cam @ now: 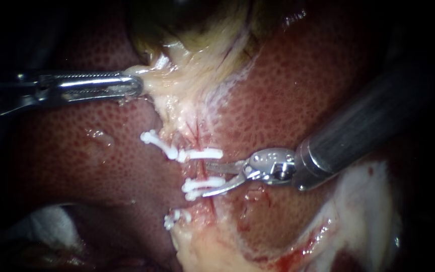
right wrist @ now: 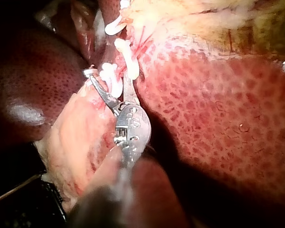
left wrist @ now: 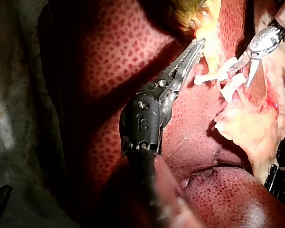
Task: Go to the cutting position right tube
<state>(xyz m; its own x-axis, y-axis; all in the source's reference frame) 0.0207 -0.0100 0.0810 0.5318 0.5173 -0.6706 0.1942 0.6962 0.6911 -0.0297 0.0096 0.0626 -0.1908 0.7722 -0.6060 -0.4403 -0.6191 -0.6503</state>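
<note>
Endoscope view first. My left instrument [cam: 134, 85], the slim shiny steel one w/ long flat jaws, is clamped on a wad of pale yellowish tissue [cam: 177, 85] just below the dark greenish gallbladder [cam: 192, 20], holding it out over the mottled red-brown liver [cam: 76, 151]. My right instrument [cam: 208, 178], a thick grey shaft ending in two thin curved blades, has them spread apart w/ nothing gripped. The right tube [cam: 204, 169] is a thin reddish strand running between the upper white plastic clip [cam: 202, 153] and the lower white plastic clip [cam: 200, 184]. One blade sits at that gap, but the other lies right along the lower clip.

Left wrist view: the left instrument [left wrist: 195, 47] has both jaws biting the yellowish tissue [left wrist: 204, 35], looks solid. Ahead of it the right instrument [left wrist: 238, 78] gapes beside the clips.

Right wrist view is what worries me. The lower clip [right wrist: 111, 78] looks to sit between the spread blades of the right instrument [right wrist: 108, 76], w/ the upper clip [right wrist: 128, 57] touching the straighter blade.

Imo the risks:
- If I close from here I'd bite plastic, not tube, and maybe knock the clip off.
- Nudging sideways to fix it could snag either clip.
- If the left grip slips, the tube goes slack and drifts off my line.
</note>
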